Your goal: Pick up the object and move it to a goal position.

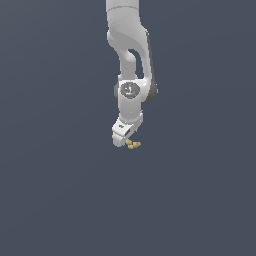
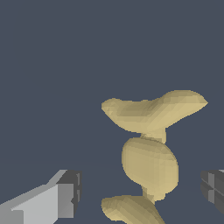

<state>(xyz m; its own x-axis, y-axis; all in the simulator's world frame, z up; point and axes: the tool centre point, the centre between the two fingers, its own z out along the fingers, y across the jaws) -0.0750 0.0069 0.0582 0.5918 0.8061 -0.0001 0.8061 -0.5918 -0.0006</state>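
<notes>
In the exterior view, the white arm hangs down from the top edge of the picture, and its gripper points downward, tilted toward the exterior view's left. The object, a tiny yellow-tan lump of a few joined blobs, sits right at the tip of the gripper, just on the exterior view's right of the visible white finger. Whether finger and object touch cannot be told here, because the object is so small. Everything around them is one flat slate-blue ground, with no edge or horizon to tell surface from backdrop.

In the wrist view, the object fills the middle: a wide flattened blob, a rounder blob joined to it by a short neck, and a third blob cut off by the picture's edge. One white finger with a dark grey pad stands on one side, and the dark pad of the other finger on the opposite side. The object lies between them, with a clear gap to each pad, so the jaws are spread apart and hold nothing. The same plain slate-blue ground lies behind it.
</notes>
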